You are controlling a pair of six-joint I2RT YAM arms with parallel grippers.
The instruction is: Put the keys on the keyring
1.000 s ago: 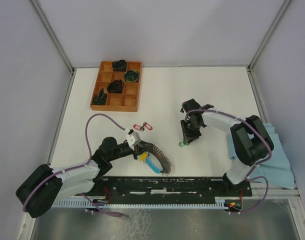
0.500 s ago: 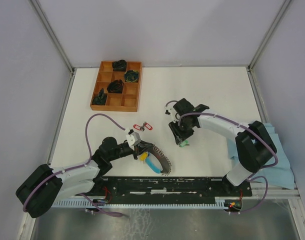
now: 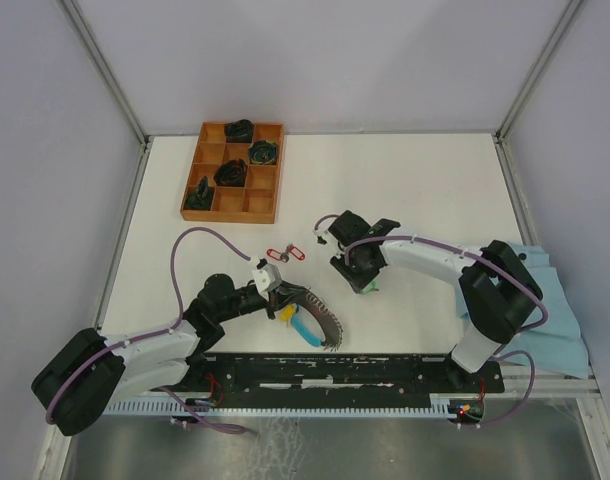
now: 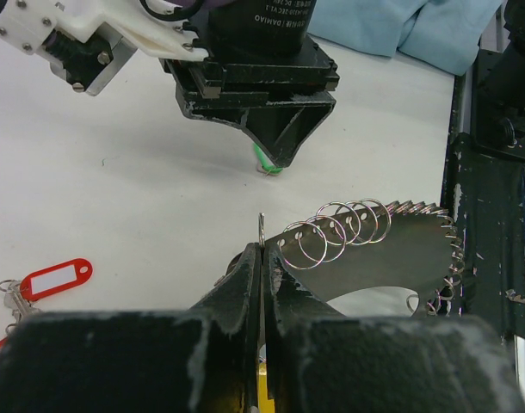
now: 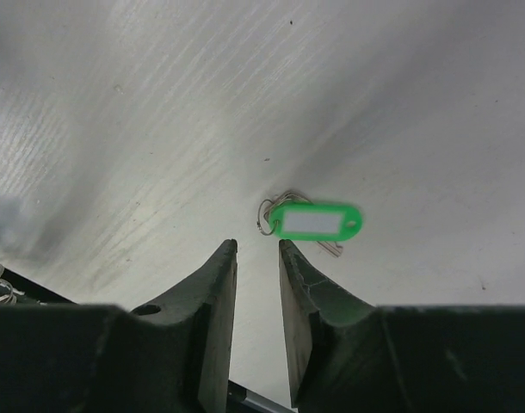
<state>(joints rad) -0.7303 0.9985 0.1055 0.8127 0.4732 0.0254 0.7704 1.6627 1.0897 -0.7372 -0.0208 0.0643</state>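
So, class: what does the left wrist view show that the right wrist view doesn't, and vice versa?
Only the left wrist: the red tag, the keyring, the blue cloth. Only the right wrist: the white label on the green tag, and the gap between the right fingers. Both: the green tag, the right fingers, the white table.
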